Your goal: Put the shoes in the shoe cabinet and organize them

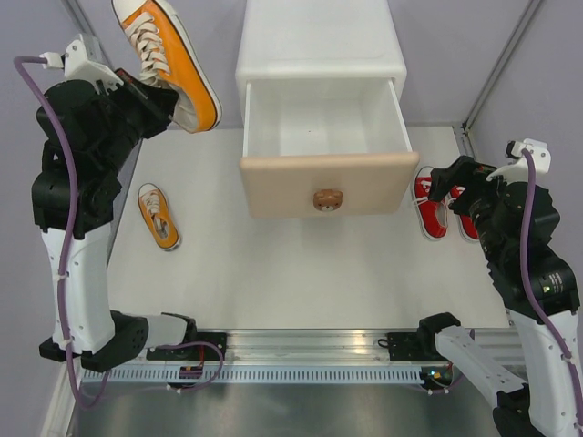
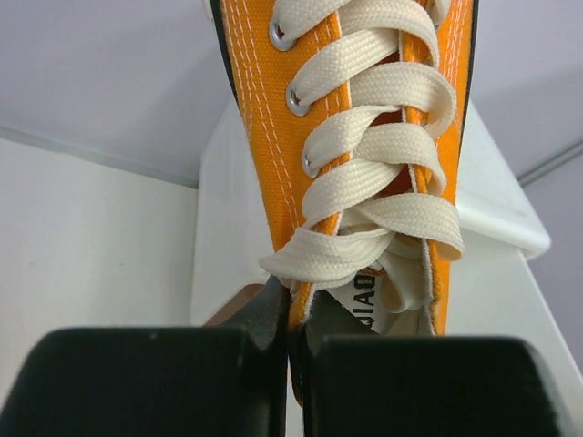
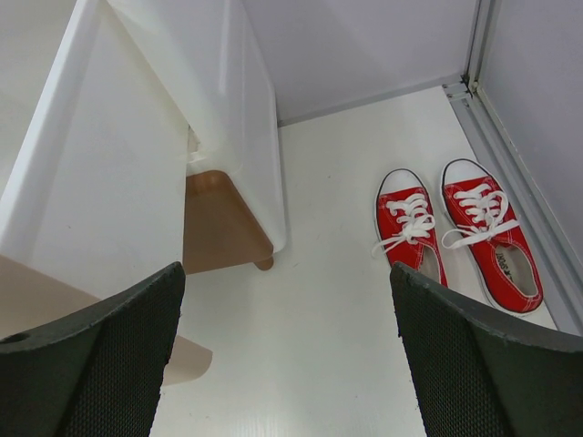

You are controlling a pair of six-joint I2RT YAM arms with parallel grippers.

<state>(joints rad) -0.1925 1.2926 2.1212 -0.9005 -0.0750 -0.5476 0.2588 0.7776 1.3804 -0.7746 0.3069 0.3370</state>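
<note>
Orange canvas sneaker (image 1: 158,216) lying on the white bench (image 1: 273,273), left side | right end effector (image 3: 284,309) spread wide above the bench, near red sneaker pair (image 3: 410,228) standing side by side right of white shoe cabinet (image 1: 319,41) | beige-fronted upper drawer (image 1: 323,182) pulled out | left end effector (image 2: 291,314) clamped on second orange sneaker (image 1: 168,59), held aloft left of the cabinet

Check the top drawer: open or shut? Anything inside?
Open and empty. The top drawer is pulled out of the cabinet; its white inside is bare.

Overhead, close wrists; cabinet (image 1: 319,41) apparently shared
</note>
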